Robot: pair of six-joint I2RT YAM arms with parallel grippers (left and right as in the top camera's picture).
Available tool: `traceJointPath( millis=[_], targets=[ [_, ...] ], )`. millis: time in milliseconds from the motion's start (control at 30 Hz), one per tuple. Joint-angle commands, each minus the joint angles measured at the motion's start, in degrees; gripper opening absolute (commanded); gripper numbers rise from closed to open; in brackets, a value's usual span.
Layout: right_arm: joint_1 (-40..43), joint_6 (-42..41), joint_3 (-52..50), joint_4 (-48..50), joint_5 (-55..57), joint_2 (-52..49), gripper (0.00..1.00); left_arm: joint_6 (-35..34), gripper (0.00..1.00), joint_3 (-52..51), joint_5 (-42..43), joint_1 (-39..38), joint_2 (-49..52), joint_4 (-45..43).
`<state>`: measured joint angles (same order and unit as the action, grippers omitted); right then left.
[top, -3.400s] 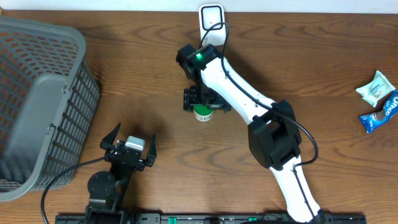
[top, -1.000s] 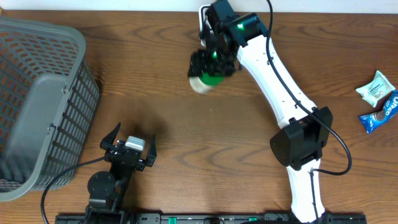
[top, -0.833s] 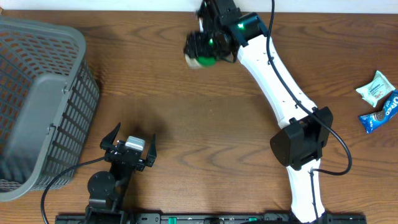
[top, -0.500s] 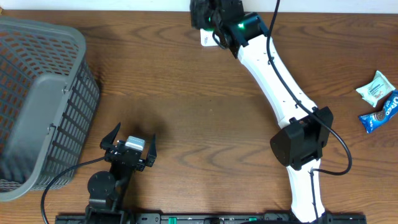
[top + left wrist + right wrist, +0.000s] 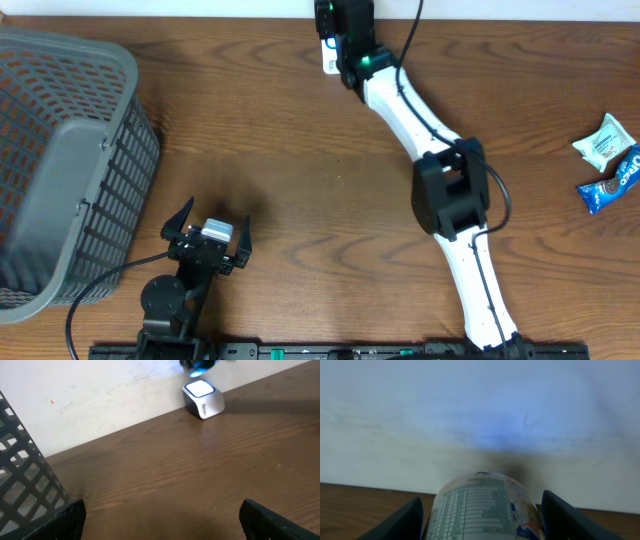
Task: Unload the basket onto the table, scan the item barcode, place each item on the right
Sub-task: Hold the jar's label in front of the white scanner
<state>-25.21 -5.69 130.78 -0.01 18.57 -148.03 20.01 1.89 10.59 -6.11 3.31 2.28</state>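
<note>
Two arms share the table [image 5: 300,190], and only the right one has anything in its grip. Its gripper [image 5: 482,519] is clamped on a round container [image 5: 472,502]. In the wrist view the printed label faces the camera, with a finger [image 5: 405,522] on either side and a pale wall [image 5: 470,410] with a blue glow behind. From overhead this arm is stretched to the far edge of the table, its gripper above the scanner [image 5: 328,58], of which only a white strip shows beside the arm. The left wrist view shows the scanner whole: a small silver box with a lit white top, standing against the wall, a blue glow just above it. The left gripper [image 5: 212,222] sits near the front edge, jaws wide apart and holding nothing. A grey basket [image 5: 60,150] stands at the left — two snack packets [image 5: 605,140] lie at the far right.
</note>
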Motion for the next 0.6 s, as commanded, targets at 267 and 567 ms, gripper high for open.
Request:
traceJointPath(
  millis=[267, 567],
  targets=[
    [-0.28, 2.16, 0.63, 5.46, 2.03, -1.68, 0.51, 0.92, 0.98, -1.66, 0.55, 0.04, -0.13, 0.61],
    [0.17, 2.19, 0.74, -1.86, 2.16, 4.17, 0.5, 0.92, 0.98, -1.66, 0.55, 0.04, -0.13, 0.61]
  ],
)
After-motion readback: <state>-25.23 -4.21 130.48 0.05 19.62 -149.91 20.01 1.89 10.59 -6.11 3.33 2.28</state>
